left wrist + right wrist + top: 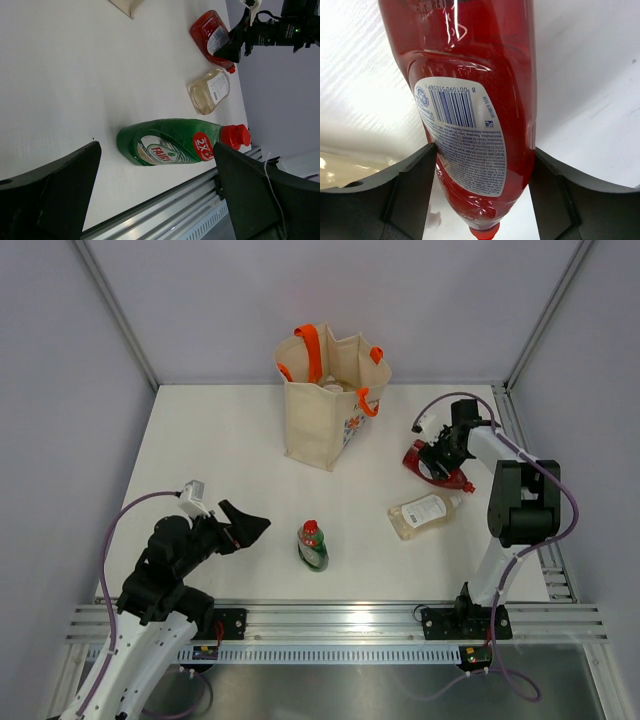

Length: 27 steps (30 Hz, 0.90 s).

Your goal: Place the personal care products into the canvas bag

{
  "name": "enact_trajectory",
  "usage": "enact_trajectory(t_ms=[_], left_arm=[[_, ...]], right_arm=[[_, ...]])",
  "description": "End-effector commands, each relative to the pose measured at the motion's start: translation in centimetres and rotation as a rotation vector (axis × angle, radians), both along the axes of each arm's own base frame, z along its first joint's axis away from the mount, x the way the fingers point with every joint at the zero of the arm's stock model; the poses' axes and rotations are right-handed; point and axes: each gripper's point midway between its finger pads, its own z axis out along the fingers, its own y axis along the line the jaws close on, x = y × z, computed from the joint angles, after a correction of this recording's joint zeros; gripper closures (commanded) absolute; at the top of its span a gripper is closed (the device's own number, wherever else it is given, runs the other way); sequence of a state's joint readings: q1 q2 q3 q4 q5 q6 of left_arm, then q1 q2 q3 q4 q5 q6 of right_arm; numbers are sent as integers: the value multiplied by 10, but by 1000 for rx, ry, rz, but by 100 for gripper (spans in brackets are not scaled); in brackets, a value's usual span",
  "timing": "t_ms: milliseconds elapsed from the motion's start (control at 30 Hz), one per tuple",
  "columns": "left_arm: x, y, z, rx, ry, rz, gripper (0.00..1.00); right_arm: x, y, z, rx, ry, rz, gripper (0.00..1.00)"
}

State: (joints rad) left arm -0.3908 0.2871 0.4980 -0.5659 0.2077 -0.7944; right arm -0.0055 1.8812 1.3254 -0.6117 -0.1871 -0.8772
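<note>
The canvas bag [320, 425] stands upright at the back of the table, orange handles up, and a pale item shows inside its mouth. A red bottle [425, 465] [470, 100] lies on the right. My right gripper [440, 455] [482, 195] is shut on it, a finger pressed against each side near the cap. A clear bottle [422, 513] [210, 90] lies just in front of it. A green bottle with a red cap [313, 545] [170, 142] stands at the front centre. My left gripper [245, 525] [157, 195] is wide open, holds nothing and hovers left of the green bottle.
A metal rail [340, 620] runs along the near table edge, close in front of the green bottle. Grey walls enclose the table at the back and on both sides. White tabletop stretches between the bag and the left arm.
</note>
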Motion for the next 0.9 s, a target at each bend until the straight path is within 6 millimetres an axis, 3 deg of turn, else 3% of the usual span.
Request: enact_trajectory(t_ms=[0,67,100,267,400,533,600,867], left_arm=[[1,-7,23,-41,-68,-35,1],[1,-8,22,-47,-64,-37,1],[1,-8,21,-47,-63,-39,1],[1,-9,20,-53,-55,-44,1],[0,-9,19,-58,-57,-43,1],[-1,-9,18,-60,-54,-43,1],[-2,-9,19,-61,-56,-46,1],[-2,-9,21,-60,-60,-49,1]], right_arm=[[1,13,13,-2,-104,-74,79],[5,16,18,-21,-165,-107,84],[-2,11,15,-59,-171,-163,92],[-20,26,8,-82,-197,-187,94],[-37,32,13,-84,-205,-218,84],[-54,48,13,-14,-162,-178,77],[-63,58,13,24,-138,-145,68],[-86,78,-2,102,19,-74,45]])
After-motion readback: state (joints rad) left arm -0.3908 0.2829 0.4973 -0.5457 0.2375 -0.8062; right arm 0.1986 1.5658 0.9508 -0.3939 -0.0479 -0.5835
